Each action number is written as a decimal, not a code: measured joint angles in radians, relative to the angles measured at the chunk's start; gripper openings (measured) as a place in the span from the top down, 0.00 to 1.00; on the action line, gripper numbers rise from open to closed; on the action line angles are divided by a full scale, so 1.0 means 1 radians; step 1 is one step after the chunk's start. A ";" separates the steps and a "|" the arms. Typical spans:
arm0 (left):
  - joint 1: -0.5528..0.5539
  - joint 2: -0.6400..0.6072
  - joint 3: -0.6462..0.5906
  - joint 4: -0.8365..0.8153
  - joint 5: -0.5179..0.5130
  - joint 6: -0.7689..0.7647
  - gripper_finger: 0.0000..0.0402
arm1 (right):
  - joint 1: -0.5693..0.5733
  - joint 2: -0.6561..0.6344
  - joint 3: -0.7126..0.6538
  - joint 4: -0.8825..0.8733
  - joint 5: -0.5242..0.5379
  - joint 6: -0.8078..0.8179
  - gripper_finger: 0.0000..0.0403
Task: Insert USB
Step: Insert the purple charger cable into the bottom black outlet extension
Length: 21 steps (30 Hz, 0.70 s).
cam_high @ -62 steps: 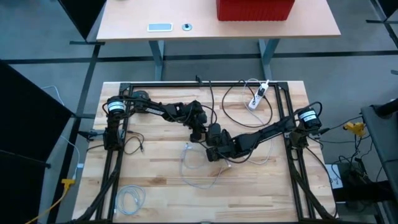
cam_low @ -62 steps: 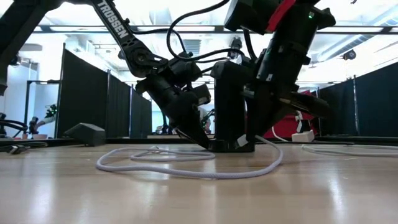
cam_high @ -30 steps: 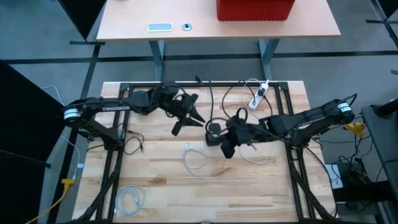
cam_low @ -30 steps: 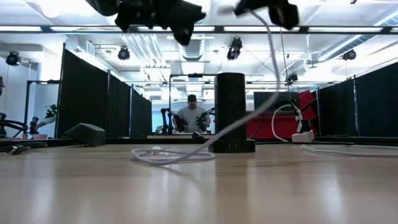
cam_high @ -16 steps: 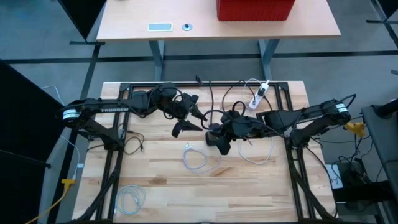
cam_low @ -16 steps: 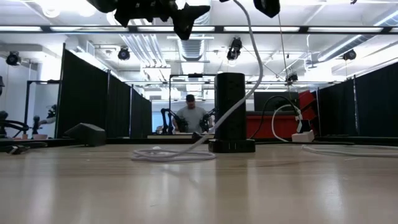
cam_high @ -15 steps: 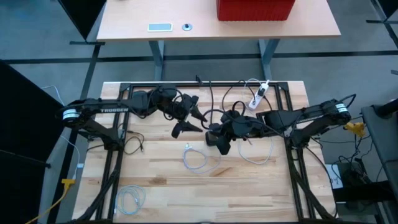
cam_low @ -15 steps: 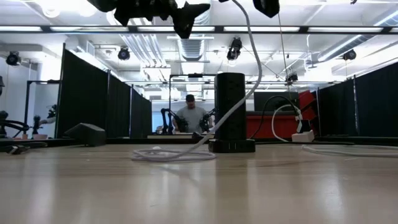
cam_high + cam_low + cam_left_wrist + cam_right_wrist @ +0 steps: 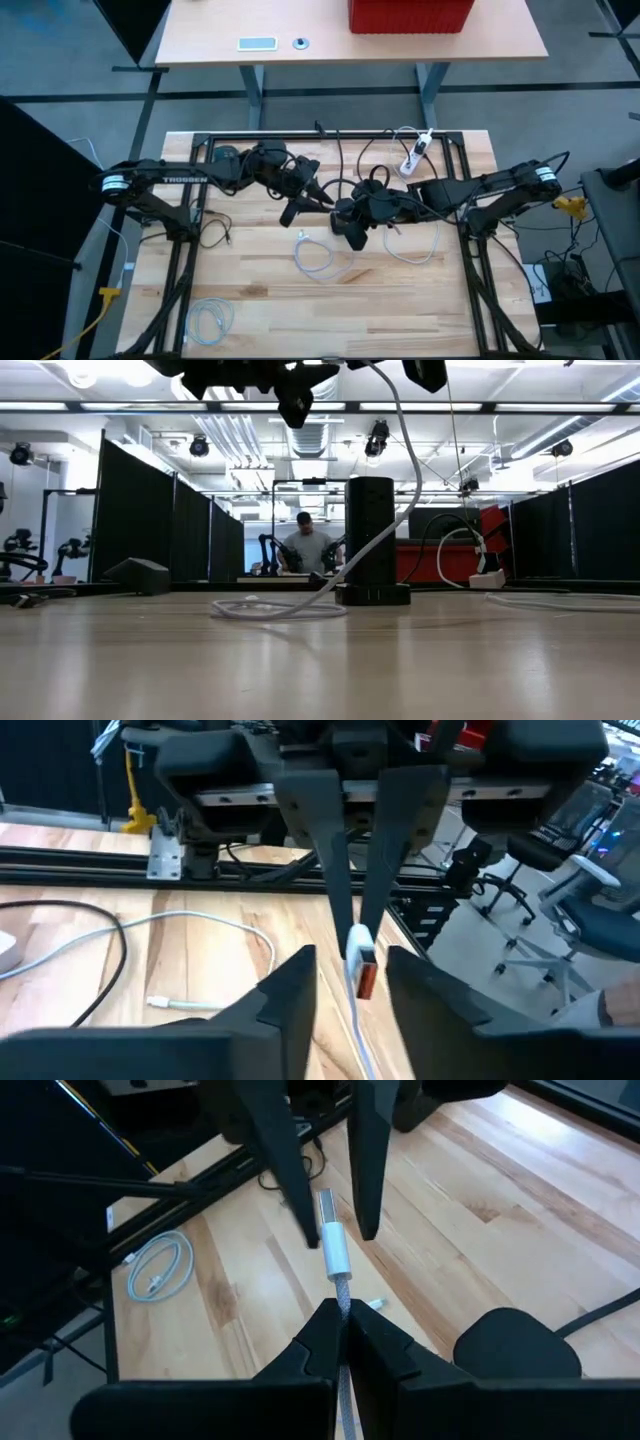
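A white USB cable lies coiled on the wood table (image 9: 250, 290), the coil (image 9: 315, 256) (image 9: 280, 607) near the middle. From the coil the cable climbs to my right gripper (image 9: 345, 1335) (image 9: 338, 210), which is shut on it high above the table. Its plug (image 9: 333, 1245) (image 9: 360, 965) sticks out toward my left gripper (image 9: 355, 995) (image 9: 305, 205). That gripper is open, one finger on each side of the plug with a gap showing. A black power tower (image 9: 370, 540) (image 9: 510, 1345) stands upright close beside the grippers. My right gripper pinches the white cable just behind the plug's shell (image 9: 341, 1298) between its two fingers. The fingers slant down from the table's right and lie along the cable. The plug points out past the fingertips, lifted clear, and the cable hangs slack to the coil.
A second white coil (image 9: 210, 318) lies at the near left, and a loose white cable (image 9: 415, 250) at the right. A white power strip (image 9: 415, 155) and black cords sit at the far right. A black frame (image 9: 330, 135) rims the table. A person (image 9: 305, 545) sits beyond it.
My right gripper has risen high above the table, beside my left gripper, carrying the plug. The hanging stretch of cable now climbs more steeply beside the tower, while the coil has stayed on the table. My left gripper has risen well up with the plug.
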 joint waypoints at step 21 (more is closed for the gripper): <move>0.003 -0.001 0.000 -0.069 -0.002 0.054 0.98 | -0.021 0.002 0.047 -0.001 0.022 -0.086 0.66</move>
